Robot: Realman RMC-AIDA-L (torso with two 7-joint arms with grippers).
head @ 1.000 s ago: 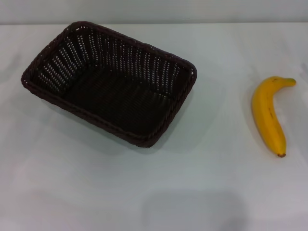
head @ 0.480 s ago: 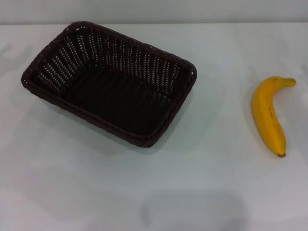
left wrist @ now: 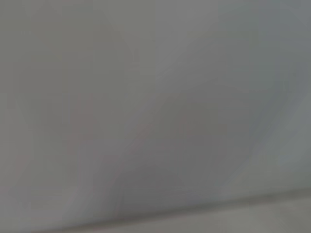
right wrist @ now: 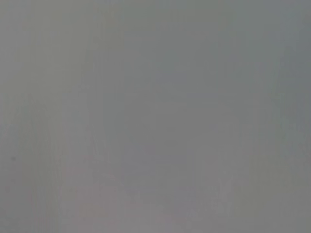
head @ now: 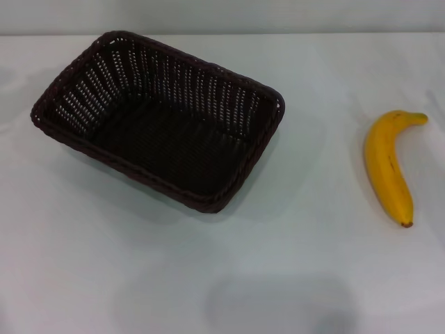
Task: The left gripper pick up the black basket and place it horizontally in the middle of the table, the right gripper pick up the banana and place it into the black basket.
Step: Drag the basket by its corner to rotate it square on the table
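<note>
The black basket (head: 158, 118) sits on the white table (head: 208, 278) at the left of centre in the head view, turned at an angle, and it is empty. The banana (head: 387, 165) lies on the table at the right, stem toward the far side, dark tip toward me. Neither gripper nor arm shows in the head view. Both wrist views show a plain grey surface, the left one also an edge with a paler strip along the bottom.
The table's far edge (head: 222, 33) runs along the top of the head view. Faint shadows lie on the table near the front edge.
The basket and banana have not moved. Only faint shadows on the table at the left edge have shifted.
</note>
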